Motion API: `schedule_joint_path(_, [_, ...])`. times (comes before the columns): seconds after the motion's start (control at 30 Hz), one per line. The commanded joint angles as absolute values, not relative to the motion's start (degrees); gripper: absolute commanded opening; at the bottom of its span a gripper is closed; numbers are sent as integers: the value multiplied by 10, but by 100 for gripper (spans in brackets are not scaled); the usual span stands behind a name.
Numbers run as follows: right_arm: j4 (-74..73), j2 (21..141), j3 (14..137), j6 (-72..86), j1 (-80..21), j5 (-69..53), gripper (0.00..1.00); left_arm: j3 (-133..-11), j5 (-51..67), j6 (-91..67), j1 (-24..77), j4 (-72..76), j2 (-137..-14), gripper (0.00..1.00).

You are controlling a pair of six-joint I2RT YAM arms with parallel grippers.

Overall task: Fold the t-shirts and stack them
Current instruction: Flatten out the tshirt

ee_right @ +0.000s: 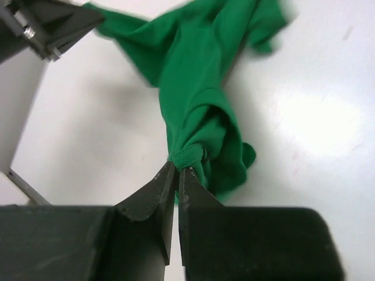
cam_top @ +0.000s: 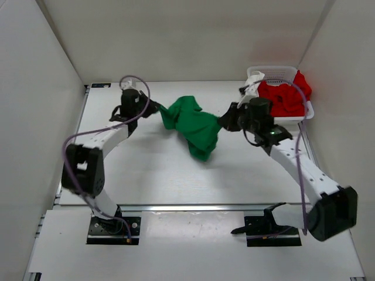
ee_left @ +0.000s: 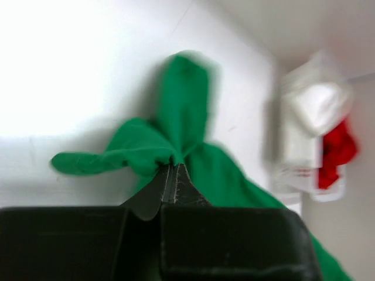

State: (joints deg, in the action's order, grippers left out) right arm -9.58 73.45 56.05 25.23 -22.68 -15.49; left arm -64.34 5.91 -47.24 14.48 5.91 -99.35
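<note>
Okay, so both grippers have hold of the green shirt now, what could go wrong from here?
The left gripper and right gripper each pinch only a small bunch of the green shirt at the fingertips, so pulling apart might slip it free.
The cloth is twisted and crumpled between them; it may not spread flat for folding.
The right arm works close to the basket, where the red shirt spills over the rim; it could snag.

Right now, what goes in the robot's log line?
left claw: shut on bright green cloth t-shirt | right claw: shut on it | red cloth t-shirt: in white mesh basket
</note>
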Motion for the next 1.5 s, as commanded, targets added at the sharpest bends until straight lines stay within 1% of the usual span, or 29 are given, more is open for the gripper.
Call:
schedule_joint_path(0.0, [-236,652,657,197,-191,-145,0,-627,32,-407,126,22,-840,0])
schedule_joint_path(0.1, [-291,638,753,182,-146,-190,0,-624,33,-395,105,0,-787,0])
schedule_joint_path(0.17, [-329,642,816,174,-138,-194,0,-629,42,-389,83,-27,-745,0])
schedule_joint_path(0.2, [-356,642,876,163,-149,-187,0,-631,63,-389,57,-41,-724,0])
schedule_joint_path(0.27, [-373,650,914,156,-173,-159,0,-632,69,-382,32,-54,-696,0])
schedule_joint_path(0.33, [-372,647,929,157,-174,-152,1,-631,79,-371,11,-65,-677,0])
schedule_joint_path(0.37, [-363,649,925,158,-155,-163,0,-631,87,-374,0,-76,-670,0])
schedule_joint_path(0.43, [-339,655,898,170,-125,-225,0,-635,92,-367,2,-83,-673,0])
schedule_joint_path(0.5, [-303,676,861,177,-113,-250,0,-630,77,-356,10,-84,-675,0])
schedule_joint_path(0.57, [-277,711,853,184,-93,-272,0,-642,84,-350,21,-95,-712,0])
schedule_joint_path(0.63, [-272,765,881,185,-89,-288,0,-673,105,-359,21,-102,-748,0])
schedule_joint_path(0.7, [-286,813,968,181,-88,-278,0,-707,118,-372,22,-109,-793,0])
schedule_joint_path(0.8, [-322,901,1105,184,-90,-295,0,-787,132,-382,19,-127,-828,0])
schedule_joint_path(0.9, [-364,936,1241,185,-94,-302,0,-843,138,-383,16,-149,-836,0])
schedule_joint_path(0.97, [-379,963,1304,194,-96,-313,0,-885,146,-382,7,-169,-835,0])
schedule_joint_path(1.0, [-374,955,1306,202,-96,-320,0,-889,151,-386,0,-176,-829,0])
schedule_joint_path(1.07, [-339,909,1252,218,-81,-370,0,-870,168,-391,-18,-166,-808,0])
schedule_joint_path(1.13, [-311,857,1175,222,-77,-378,0,-840,178,-396,-39,-161,-775,0])
schedule_joint_path(1.2, [-276,775,1036,234,-62,-393,0,-783,181,-389,-53,-161,-745,0])
schedule_joint_path(1.23, [-242,732,947,241,-57,-392,0,-754,169,-382,-53,-162,-724,0])
schedule_joint_path(1.27, [-233,716,906,240,-61,-389,0,-735,158,-375,-50,-162,-714,0])
schedule_joint_path(1.3, [-222,686,830,238,-58,-375,0,-705,150,-367,-45,-170,-700,0])
schedule_joint_path(1.33, [-212,678,758,240,-57,-363,0,-688,141,-358,-38,-171,-691,0])
schedule_joint_path(1.43, [-199,667,643,238,-52,-339,1,-607,142,-351,-33,-172,-690,0])
schedule_joint_path(1.47, [-193,678,629,235,-53,-311,0,-575,141,-348,-32,-171,-692,0])
